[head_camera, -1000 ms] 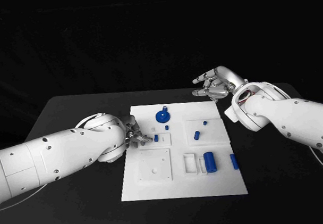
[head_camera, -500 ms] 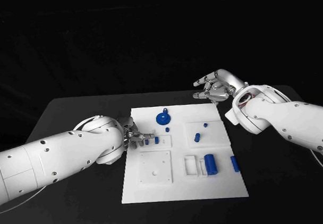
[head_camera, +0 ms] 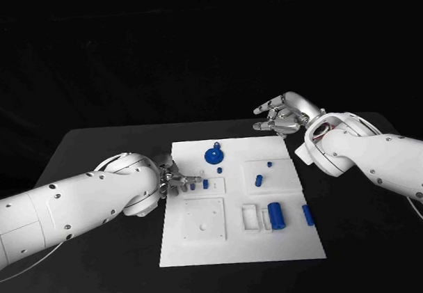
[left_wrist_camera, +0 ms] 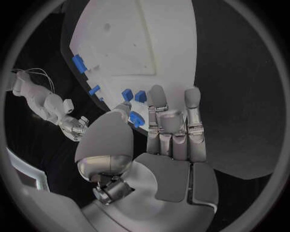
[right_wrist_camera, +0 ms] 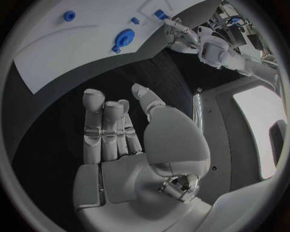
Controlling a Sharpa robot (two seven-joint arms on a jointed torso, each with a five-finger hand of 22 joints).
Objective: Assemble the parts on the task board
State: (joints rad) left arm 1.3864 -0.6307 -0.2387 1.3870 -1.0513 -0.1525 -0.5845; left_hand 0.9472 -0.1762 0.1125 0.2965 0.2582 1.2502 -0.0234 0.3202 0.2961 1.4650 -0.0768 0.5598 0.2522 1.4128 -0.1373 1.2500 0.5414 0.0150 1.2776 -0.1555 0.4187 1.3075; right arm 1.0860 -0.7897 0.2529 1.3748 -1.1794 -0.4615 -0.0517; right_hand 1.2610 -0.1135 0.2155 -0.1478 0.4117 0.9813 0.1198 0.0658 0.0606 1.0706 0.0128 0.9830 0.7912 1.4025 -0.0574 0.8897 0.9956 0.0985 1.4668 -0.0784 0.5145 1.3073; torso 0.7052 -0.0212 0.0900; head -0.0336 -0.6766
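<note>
The white task board [head_camera: 239, 245] lies mid-table. My left hand [head_camera: 182, 182] reaches over its left edge, fingertips at a small blue block [head_camera: 205, 184]. In the left wrist view that block [left_wrist_camera: 135, 119] sits between the thumb and a finger of the left hand [left_wrist_camera: 163, 133]; whether it is gripped is unclear. My right hand [head_camera: 284, 115] hovers off the board's far right corner, fingers apart and holding nothing, as the right wrist view [right_wrist_camera: 121, 140] also shows. A blue disc [head_camera: 213, 153], a peg [head_camera: 258, 179], a cylinder [head_camera: 274, 214] and a bar [head_camera: 307, 214] rest on the board.
A square recessed plate [head_camera: 204, 218] lies on the board's near left and a white frame [head_camera: 250, 216] stands beside the cylinder. Two tiny blue pieces [head_camera: 218, 167] [head_camera: 270, 162] stand near the disc. Black table [head_camera: 104, 283] surrounds the board.
My left hand has barely moved, its fingertips still at the small blue block. The right hand has not moved, staying spread.
</note>
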